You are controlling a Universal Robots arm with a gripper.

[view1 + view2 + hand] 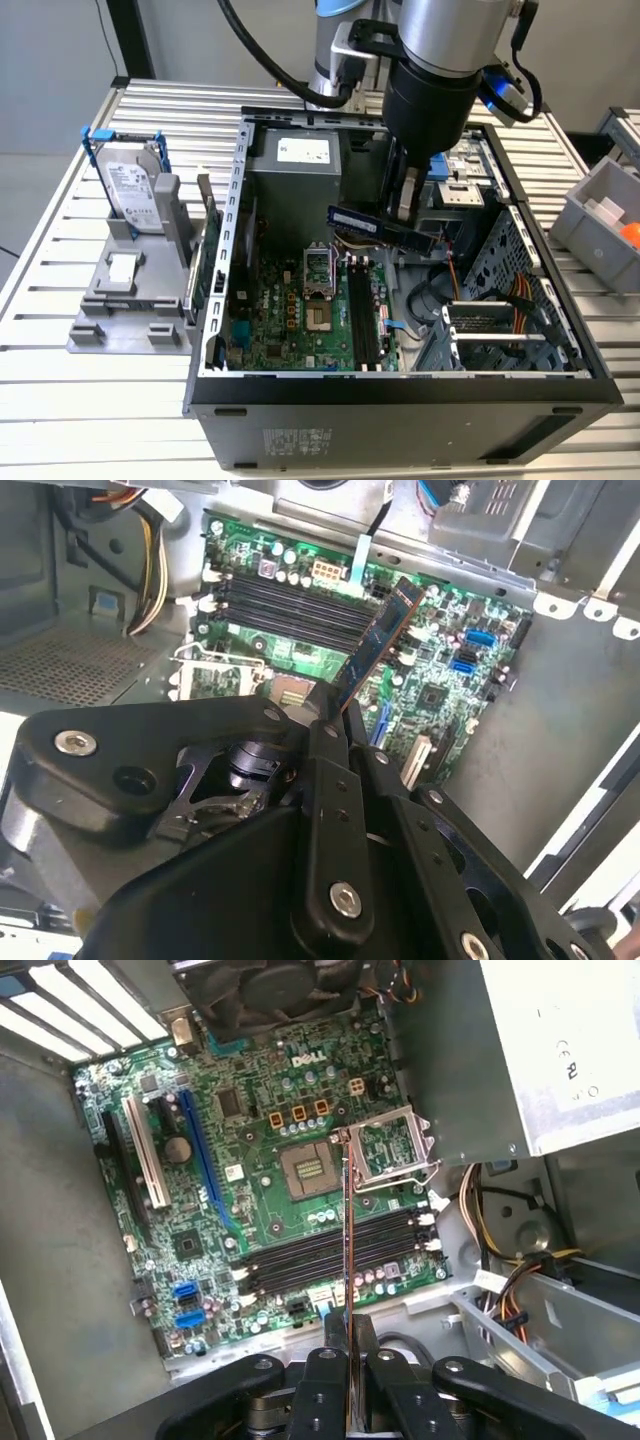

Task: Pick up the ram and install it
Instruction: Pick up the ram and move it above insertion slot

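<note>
Pincer (347, 1332): clenched on the ram (347, 1220), jaws closed flat against its two faces near one end.

Location: in the exterior view the ram hangs inside the open computer case (400, 420), which stands on the worktop (60, 400). It is above the motherboard (250, 1110) and apart from it, not seated.

Orientation: most of the stick projects out from the fingertips, toward the exterior view's left and roughly level. The first wrist view shows it edge-on, as a thin line.

Governing relation: the long black slots (330, 1250) lie below the stick, farther from the pincer. The ram's long axis crosses their run at a steep angle, judged near square, so stick and slot are not aligned.
</note>
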